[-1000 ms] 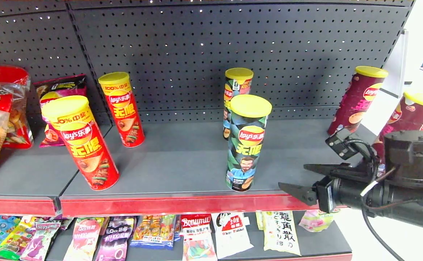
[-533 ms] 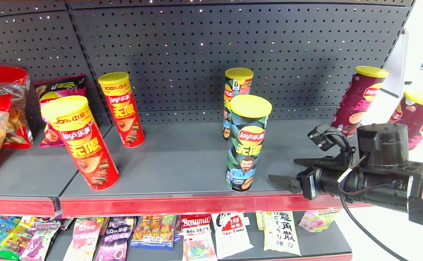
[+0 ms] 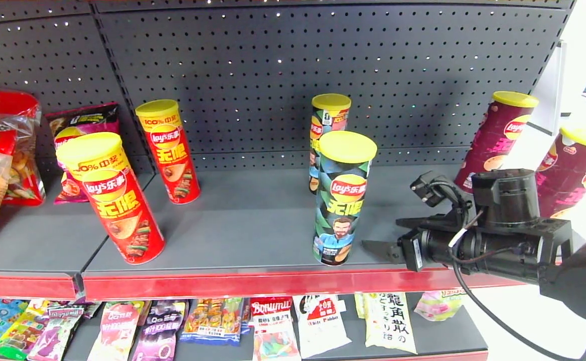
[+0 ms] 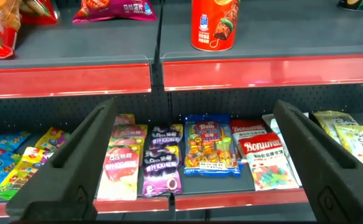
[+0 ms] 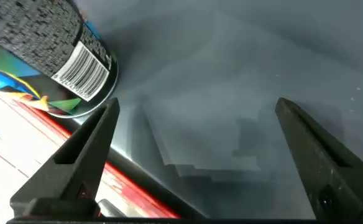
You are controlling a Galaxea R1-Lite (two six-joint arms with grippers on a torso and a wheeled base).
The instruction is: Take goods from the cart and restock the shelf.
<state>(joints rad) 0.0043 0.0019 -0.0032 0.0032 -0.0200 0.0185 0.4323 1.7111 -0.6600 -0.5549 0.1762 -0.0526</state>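
Since a second ago my right arm has slid left along the shelf front, so my right gripper point(image 3: 383, 234) now sits just beside the foot of the green chip can point(image 3: 342, 200). The jaws are spread wide and hold nothing. From the right wrist, the right gripper point(image 5: 197, 162) frames bare shelf board, and the green chip can point(image 5: 51, 56) lies outside the near finger point(image 5: 76, 168), apart from it. That can is a tall upright cylinder with a glossy printed wrap and a flat yellow lid. It stands at the front of the shelf point(image 3: 253, 220), a matte grey board with a red lip point(image 3: 223, 283) and a perforated dark back panel point(image 3: 273, 75). A second green can point(image 3: 327, 120) stands behind it. Two red cans point(image 3: 115, 200) point(image 3: 168, 150) stand to the left and two maroon cans point(image 3: 496, 135) point(image 3: 574, 165) to the right, all with yellow lids. My left gripper point(image 4: 194, 162) is also wide open and empty, facing the glossy candy packets point(image 4: 209, 149) on the tier below.
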